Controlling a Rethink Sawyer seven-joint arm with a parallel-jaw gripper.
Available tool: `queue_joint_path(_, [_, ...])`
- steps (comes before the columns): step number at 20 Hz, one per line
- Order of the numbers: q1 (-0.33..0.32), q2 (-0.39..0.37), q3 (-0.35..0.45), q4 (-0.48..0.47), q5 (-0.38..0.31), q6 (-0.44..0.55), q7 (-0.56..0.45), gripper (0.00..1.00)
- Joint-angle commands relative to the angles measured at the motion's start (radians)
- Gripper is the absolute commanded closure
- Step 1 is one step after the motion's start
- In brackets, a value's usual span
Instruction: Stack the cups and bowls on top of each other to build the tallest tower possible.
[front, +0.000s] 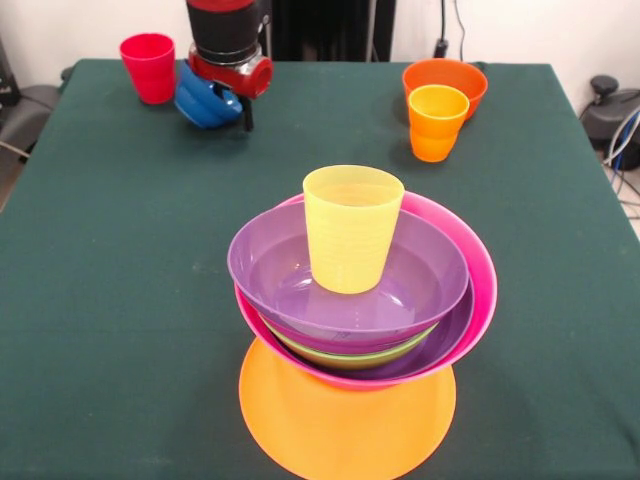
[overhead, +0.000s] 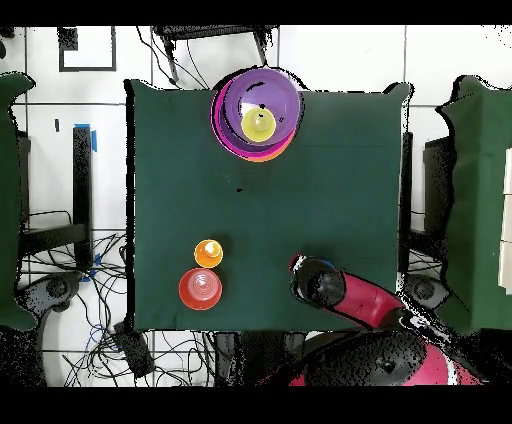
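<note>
Nearest stands the tower (front: 350, 330), yellow cup (front: 352, 228) on top. My gripper (front: 243, 115) hangs at the blue bowl (front: 205, 98); jaw state I cannot tell.

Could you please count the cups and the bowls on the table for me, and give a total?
Cups: 3 (red cup, yellow cup, orange-yellow cup)
Bowls: 6 (orange bowl, pink bowl, upper purple bowl, lower purple bowl, green bowl, blue bowl)
Total: 9

Blue bowl (front: 205, 100) half behind end effector (front: 243, 118)
</note>
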Motion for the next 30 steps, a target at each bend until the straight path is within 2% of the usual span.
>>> queue_joint_path(1, [0.016,0.045,0.057,-0.073,0.008,-0.043,0.115,1.0])
queue_joint_path(9, [0.036,-0.028,0.051,-0.04,0.019,-0.022,0.128,1.0])
queue_joint_path(30, [0.038,-0.082,0.054,-0.017,0.033,-0.003,0.137,1.0])
